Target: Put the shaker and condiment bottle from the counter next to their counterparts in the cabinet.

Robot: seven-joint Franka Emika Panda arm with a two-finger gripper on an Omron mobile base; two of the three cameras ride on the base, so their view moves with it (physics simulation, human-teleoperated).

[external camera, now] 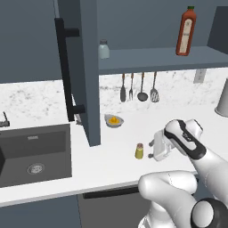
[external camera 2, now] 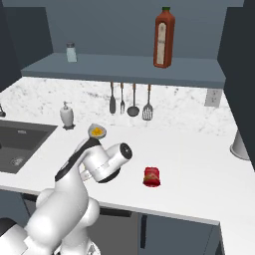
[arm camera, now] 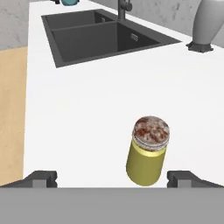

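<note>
Shaker [arm camera: 148,152] is seen upright on the counter [external camera: 107,164], well to the right of the sink [external camera: 35,153] — the landmark here. Gripper [arm camera: 116,178] is held low with jaws wide apart and nothing between them, the shaker just ahead, presumably lined up for a grasp. Condiment bottle [external camera 2: 152,176] lies further right of the sink. No writing is legible — the shelf bottle's [external camera 2: 164,37] label is blurred.

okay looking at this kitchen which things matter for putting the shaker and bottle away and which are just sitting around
Job: yellow shaker, red condiment bottle, grey-blue shaker, tall labelled bottle, cabinet shelf, open gripper.

Lying about: sink, hanging utensils, soap dispenser, small bowl.
</note>
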